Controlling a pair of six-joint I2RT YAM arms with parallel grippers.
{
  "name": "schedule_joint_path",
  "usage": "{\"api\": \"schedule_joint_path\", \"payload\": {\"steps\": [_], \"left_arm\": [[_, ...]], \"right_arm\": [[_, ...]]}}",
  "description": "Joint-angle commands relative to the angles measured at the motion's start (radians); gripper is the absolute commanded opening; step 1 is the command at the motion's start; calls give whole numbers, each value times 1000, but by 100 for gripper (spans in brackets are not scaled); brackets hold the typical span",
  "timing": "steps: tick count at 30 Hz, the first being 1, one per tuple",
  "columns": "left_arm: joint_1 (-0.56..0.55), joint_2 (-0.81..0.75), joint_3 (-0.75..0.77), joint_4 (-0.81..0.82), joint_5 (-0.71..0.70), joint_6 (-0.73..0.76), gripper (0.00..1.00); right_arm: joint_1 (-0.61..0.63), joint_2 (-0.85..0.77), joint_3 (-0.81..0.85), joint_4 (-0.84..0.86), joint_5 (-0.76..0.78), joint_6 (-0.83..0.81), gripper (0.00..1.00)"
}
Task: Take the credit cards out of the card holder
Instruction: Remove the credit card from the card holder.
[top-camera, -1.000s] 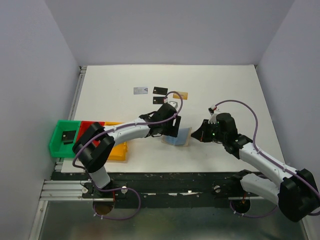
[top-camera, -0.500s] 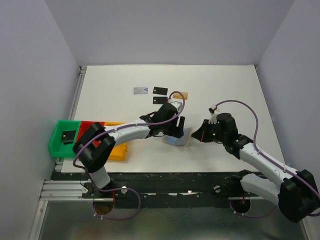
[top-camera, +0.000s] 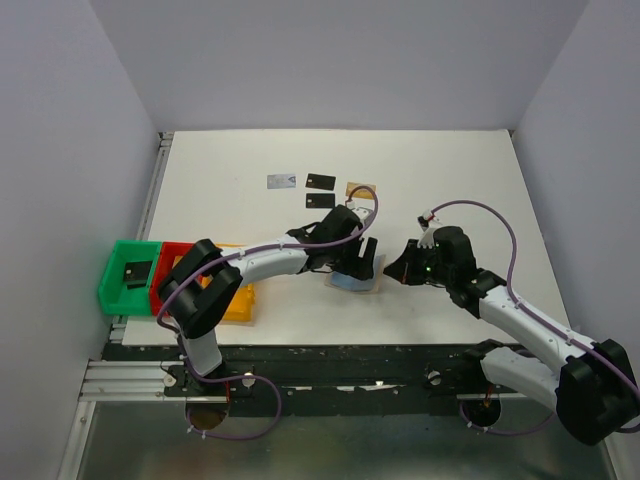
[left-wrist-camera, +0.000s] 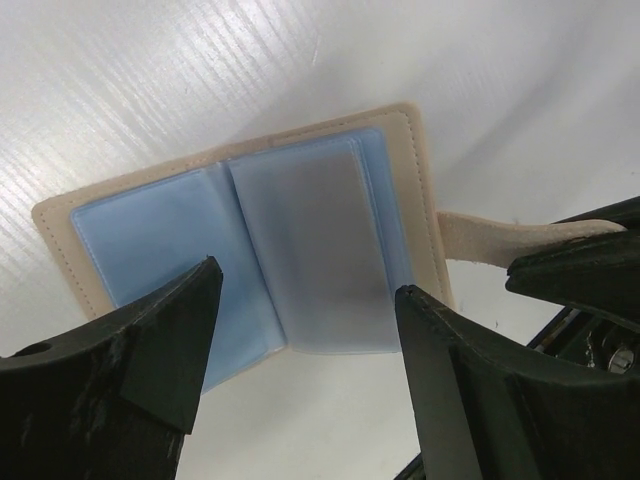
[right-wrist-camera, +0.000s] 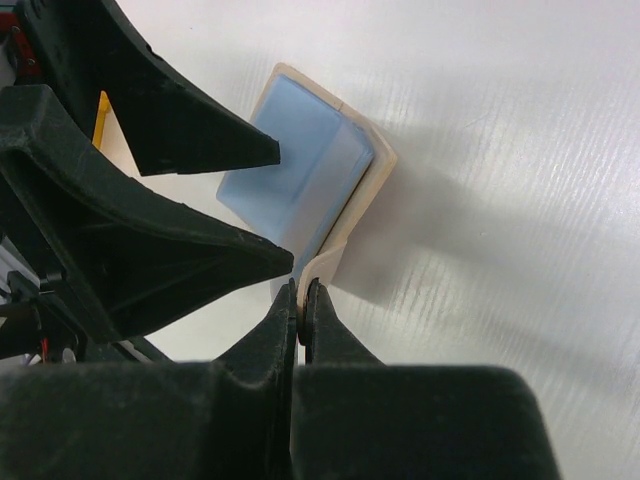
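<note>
Card holder (left-wrist-camera: 300, 240) lying open, blue panels up, near the worktop (top-camera: 450, 170) centre, long axis roughly along the near edge, tab pointing right, right gripper (right-wrist-camera: 302, 292) pinched tight on that tab, left gripper (left-wrist-camera: 305, 285) spread wide above the holder, holding nothing

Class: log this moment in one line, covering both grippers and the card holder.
left gripper: open over card holder | right gripper: shut on its tan tab | holder: lying open
</note>
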Motion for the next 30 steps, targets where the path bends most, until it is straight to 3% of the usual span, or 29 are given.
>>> {"api": "schedule_joint_path", "payload": {"steps": [1, 13, 23, 30], "left_arm": [[-12, 22, 34, -5, 39, 19, 84], [-18, 57, 57, -50, 17, 25, 84], [-14, -16, 11, -84, -195, -23, 83], [-11, -61, -14, -85, -270, -43, 83]], "right_arm": [[-10, -2, -9, -21, 15, -20, 0], [-11, -2, -4, -26, 15, -20, 0], [-12, -9, -10, -32, 18, -22, 0], [-12, -19, -15, -30, 13, -27, 0]]}}
